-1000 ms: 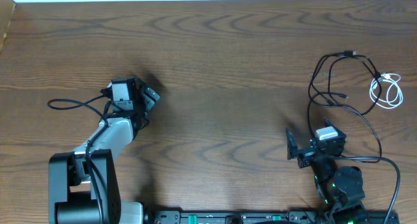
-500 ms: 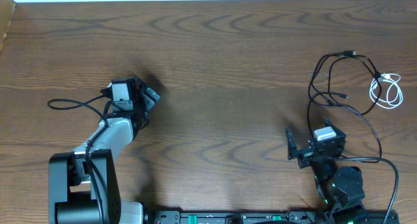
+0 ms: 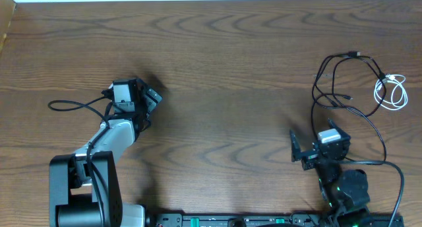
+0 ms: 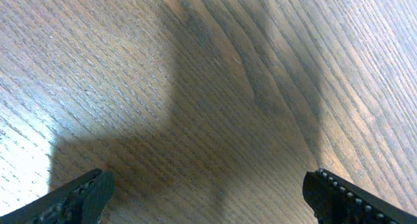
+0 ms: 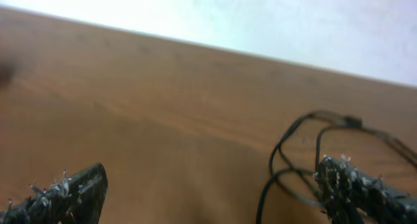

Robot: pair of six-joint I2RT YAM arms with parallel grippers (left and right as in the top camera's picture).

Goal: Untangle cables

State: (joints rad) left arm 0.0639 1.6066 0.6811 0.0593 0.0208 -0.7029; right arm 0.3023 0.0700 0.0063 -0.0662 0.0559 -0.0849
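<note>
Cables lie at the far right of the desk (image 3: 231, 68). The black cables (image 3: 355, 54) form thin, loose, overlapping loops with small plug ends, and the white cable (image 3: 378, 90) is a small coil just right of them, touching or crossing one black strand; I cannot tell which.

The left end effector (image 3: 150, 99) is on the left side, well apart from the cables. It is spread wide and holds nothing, with only bare wood between its fingertips. The right end effector (image 3: 295, 150) sits near the loops on their near side, likewise released and empty.

The right wrist view is blurred, and a fingertip cuts off part of the black loops. One black strand trails toward the right arm, where its end is hard to follow.
</note>
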